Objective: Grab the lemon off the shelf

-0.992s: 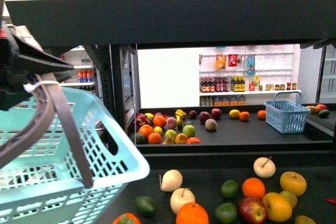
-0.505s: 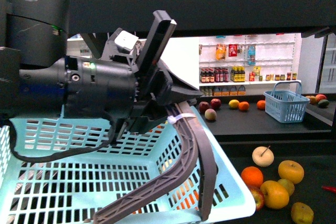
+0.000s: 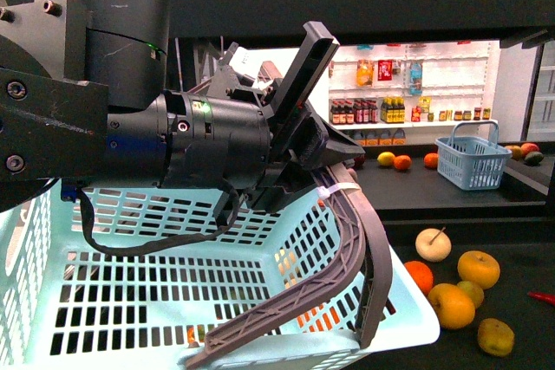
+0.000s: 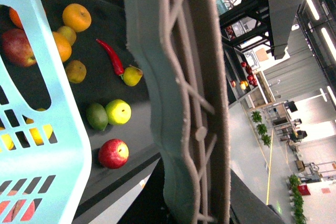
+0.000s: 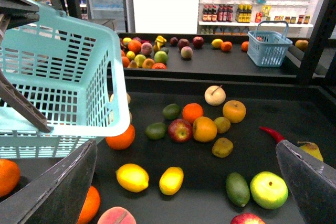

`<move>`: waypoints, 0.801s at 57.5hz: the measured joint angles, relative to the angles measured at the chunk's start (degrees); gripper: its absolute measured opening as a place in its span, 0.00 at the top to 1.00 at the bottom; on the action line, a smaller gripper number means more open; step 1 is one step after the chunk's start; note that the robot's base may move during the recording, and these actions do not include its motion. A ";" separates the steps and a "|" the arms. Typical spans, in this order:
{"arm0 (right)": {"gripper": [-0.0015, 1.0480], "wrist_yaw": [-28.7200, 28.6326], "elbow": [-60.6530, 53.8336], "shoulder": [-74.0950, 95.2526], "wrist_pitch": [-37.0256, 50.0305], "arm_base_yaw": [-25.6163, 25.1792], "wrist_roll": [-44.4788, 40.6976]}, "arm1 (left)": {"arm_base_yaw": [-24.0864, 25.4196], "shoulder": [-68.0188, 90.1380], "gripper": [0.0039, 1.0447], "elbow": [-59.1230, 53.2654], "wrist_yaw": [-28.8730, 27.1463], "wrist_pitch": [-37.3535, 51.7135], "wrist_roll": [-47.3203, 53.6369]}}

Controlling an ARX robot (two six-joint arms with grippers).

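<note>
Two small yellow lemons lie side by side on the black shelf tray (image 5: 205,198): one lemon (image 5: 171,180) and a second lemon (image 5: 132,177) to its left. My right gripper (image 5: 186,148) hangs open above the fruit, its dark fingers (image 5: 58,187) spread wide on either side of the lemons and touching nothing. My left gripper (image 3: 334,184) is shut on the grey basket handle (image 3: 347,257), which fills the left wrist view (image 4: 184,103). The light-blue basket (image 3: 173,301) hangs from it, over the tray's left part (image 5: 63,77). In the front view the basket hides the lemons.
Oranges (image 5: 192,112), a red apple (image 5: 180,130), green fruits (image 5: 238,189) and a red chili (image 5: 272,134) are scattered on the tray. A second shelf behind carries more fruit and a small blue basket (image 5: 269,48). A black upright (image 5: 320,24) stands at the right.
In the front view my left arm has swung in from the left with the basket, and now fills the left and middle. The basket now covers most of the near fruit.
</note>
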 joint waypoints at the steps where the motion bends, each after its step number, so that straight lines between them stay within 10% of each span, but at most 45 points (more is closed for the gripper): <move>1: 0.02 1.07 0.07 1.01 -0.15 -0.02 -0.26 | 0.00 0.00 0.91 0.02 0.00 0.02 0.02; 22: 0.02 -24.33 15.52 48.59 10.43 -20.85 10.84 | -0.09 0.02 0.91 0.04 0.02 0.04 0.24; 46: 0.02 -24.15 41.29 106.77 16.98 -12.04 25.20 | -0.11 0.04 0.91 0.04 0.15 0.04 0.31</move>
